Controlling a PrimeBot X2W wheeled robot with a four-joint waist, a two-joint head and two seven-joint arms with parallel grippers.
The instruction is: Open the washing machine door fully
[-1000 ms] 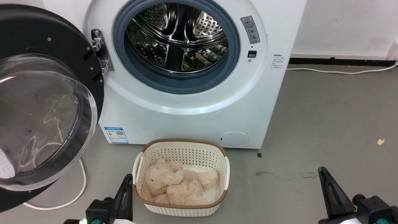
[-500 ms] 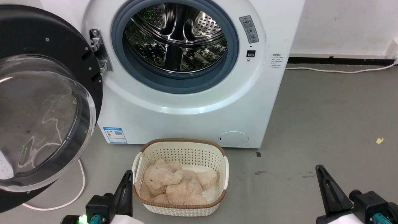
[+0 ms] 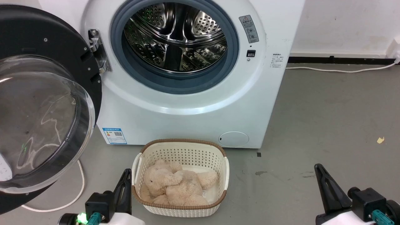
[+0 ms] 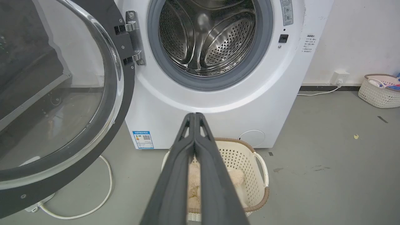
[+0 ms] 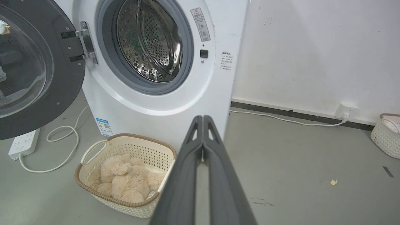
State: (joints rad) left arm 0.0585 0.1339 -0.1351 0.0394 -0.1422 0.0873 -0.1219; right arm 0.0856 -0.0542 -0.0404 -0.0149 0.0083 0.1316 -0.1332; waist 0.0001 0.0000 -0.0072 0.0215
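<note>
The round black washing machine door (image 3: 47, 103) with its bulging clear glass bowl stands swung wide to the left on its metal hinge (image 3: 99, 51), baring the steel drum (image 3: 175, 37) of the white machine (image 3: 187, 106). The same door (image 4: 62, 93) fills the left of the left wrist view and appears at upper left as the door (image 5: 34, 68) in the right wrist view. My left gripper (image 3: 126, 173) is shut, low at the bottom left beside the basket, clear of the door. My right gripper (image 3: 318, 167) is shut at the bottom right over bare floor.
A cream basket (image 3: 181, 153) holding a beige plush toy (image 3: 175, 184) sits on the grey floor in front of the machine. A white cable (image 3: 79, 187) loops under the door to a power strip (image 5: 23, 143). Another basket (image 4: 379, 90) stands by the right wall.
The whole head view has shifted slightly left, and both grippers sit a little further left and higher in it. The door stays at the same wide angle.
</note>
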